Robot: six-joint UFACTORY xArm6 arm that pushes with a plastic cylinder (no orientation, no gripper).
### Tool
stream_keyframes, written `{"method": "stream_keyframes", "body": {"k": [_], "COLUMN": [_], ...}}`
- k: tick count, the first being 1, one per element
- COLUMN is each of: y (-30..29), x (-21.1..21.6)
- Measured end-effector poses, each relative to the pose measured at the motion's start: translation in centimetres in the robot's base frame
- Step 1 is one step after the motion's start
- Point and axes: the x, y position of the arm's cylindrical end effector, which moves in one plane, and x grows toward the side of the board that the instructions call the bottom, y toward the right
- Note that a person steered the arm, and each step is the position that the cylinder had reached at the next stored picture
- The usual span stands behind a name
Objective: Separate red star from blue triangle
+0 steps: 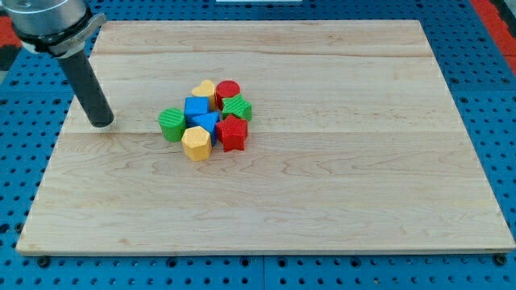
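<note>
The red star (233, 133) lies on the wooden board (339, 161), at the lower right of a tight cluster of blocks near the middle. The blue triangle (206, 122) sits right against its left side, touching it. My tip (101, 122) rests on the board at the view's left, well apart from the cluster, about a hand's width left of the green cylinder (171, 124). The dark rod rises from the tip toward the view's top left.
The cluster also holds a blue cube (196, 107), a yellow heart (204, 89), a red cylinder (228, 91), a green star (237, 108) and a yellow hexagon (196, 142). A blue pegboard (24, 161) surrounds the board.
</note>
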Motion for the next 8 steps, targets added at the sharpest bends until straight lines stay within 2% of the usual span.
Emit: {"method": "stream_keyframes", "body": {"k": [1,2,3,7,8], "y": [3.6,13.2,15.7,16.0,15.8], "x": [5.7,11.6,11.1,7.0,9.4]}}
